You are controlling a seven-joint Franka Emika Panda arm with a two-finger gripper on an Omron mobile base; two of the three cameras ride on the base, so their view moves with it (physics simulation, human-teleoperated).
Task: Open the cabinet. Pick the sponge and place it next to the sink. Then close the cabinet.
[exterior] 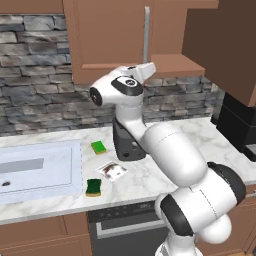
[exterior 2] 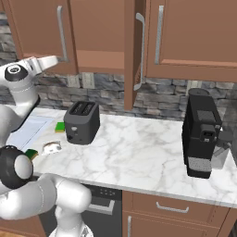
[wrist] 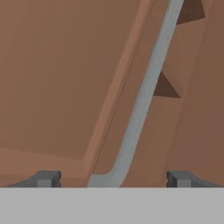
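The pincer (wrist: 113,178) stands wide open and empty, its two dark tips either side of the silver bar handle (wrist: 144,94) of the left cabinet door (wrist: 57,78), close but not clamped; the cabinet (exterior: 107,37) hangs on the wall above the table (exterior: 165,150), its right door (exterior 2: 131,55) swung out edge-on, so closing looks to be the step left; the dark green sponge (exterior: 93,187) already lies on the table just beside the sink (exterior: 40,170), the brighter sponge (exterior: 98,147) further back near the toaster (exterior 2: 81,121); the door is probably stiff, hinged and light, the handle smooth and likely slippery; best gripped mid-bar.
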